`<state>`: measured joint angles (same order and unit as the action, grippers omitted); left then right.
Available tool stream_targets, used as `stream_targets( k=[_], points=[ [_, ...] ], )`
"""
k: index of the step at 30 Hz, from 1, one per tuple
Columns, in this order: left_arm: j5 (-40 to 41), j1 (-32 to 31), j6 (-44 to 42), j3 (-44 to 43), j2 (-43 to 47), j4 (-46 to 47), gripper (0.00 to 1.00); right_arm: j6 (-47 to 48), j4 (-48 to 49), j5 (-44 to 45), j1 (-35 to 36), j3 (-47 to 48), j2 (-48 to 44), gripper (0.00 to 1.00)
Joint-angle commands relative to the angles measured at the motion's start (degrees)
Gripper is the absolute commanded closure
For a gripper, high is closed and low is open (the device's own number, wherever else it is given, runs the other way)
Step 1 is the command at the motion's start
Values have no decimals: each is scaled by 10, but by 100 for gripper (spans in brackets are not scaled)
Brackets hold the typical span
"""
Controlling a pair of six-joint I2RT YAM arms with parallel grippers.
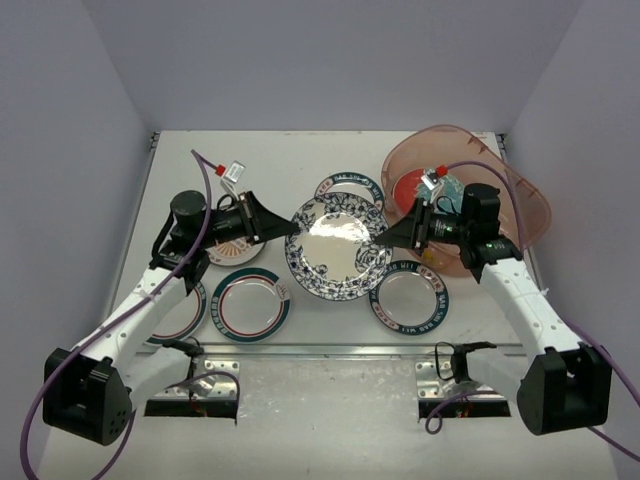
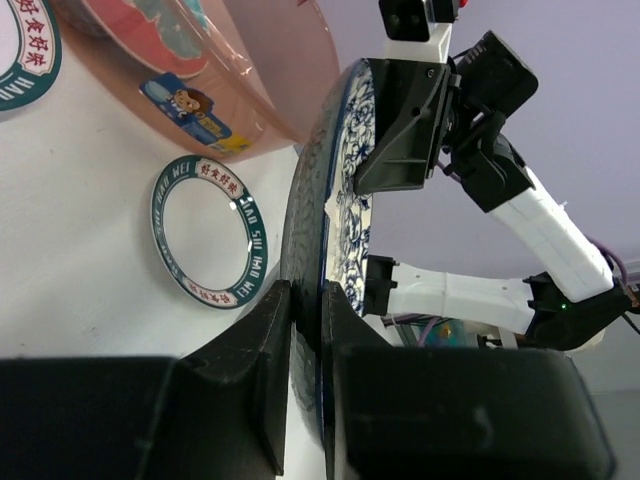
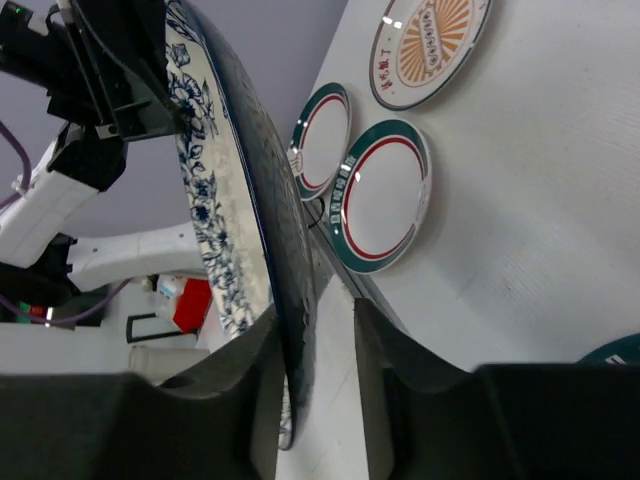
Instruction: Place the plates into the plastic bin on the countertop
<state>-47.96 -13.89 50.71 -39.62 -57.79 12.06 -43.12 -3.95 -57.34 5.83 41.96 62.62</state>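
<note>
Plates (image 1: 250,305) dot the worktop (image 1: 300,165), and a red plate (image 1: 408,188) is already in the bin (image 1: 527,215) at far right. The blue plate (image 1: 338,247), biggest of the lot, is held clear of the surface just left of the bin. It's being pinched rim to rim: left end effector (image 1: 291,230) clamped on its left edge, right end effector (image 1: 385,238) closing on the opposite edge. Looks like glazed ceramic: stiff, weighty, slick and easy to chip. The thin rim is the only purchase, so grip firmly and keep both sides matched.

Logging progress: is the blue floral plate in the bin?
Out. The left hand clamps the plate beside the bin, and the right hand is closing on it.
</note>
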Motion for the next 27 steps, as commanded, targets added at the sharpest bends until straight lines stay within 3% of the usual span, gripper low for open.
stream_targets(
  k=[1,3,6,7,9,10,11,14,17,23,27],
  points=[
    [-27,-3,57,-30,-1,111,100,-79,134,-50,9,-19,-13,94],
    [-23,-4,54,-36,-5,108,100,-102,159,-58,9,-24,-15,100],
    [-8,-4,32,-69,-22,71,100,-118,150,-38,3,-16,-19,100],
    [2,-3,19,-83,-25,51,92,-116,139,-24,-3,-12,-20,100],
    [78,7,-47,-138,-34,-81,18,-129,107,6,-31,0,-18,100],
    [118,12,-73,-179,-36,-147,0,-137,91,29,-56,8,-18,100],
    [163,17,-101,-217,-34,-203,0,-147,79,52,-84,13,-18,100],
    [408,23,-141,-276,-2,-346,0,-223,61,132,-176,5,-34,100],
    [490,23,-157,-247,52,-356,0,-279,51,263,-214,-7,-52,100],
    [432,23,-210,-175,98,-354,0,-335,-11,496,-224,37,-32,100],
    [398,23,-220,-123,114,-350,0,-352,-21,543,-222,61,13,100]
  ],
)
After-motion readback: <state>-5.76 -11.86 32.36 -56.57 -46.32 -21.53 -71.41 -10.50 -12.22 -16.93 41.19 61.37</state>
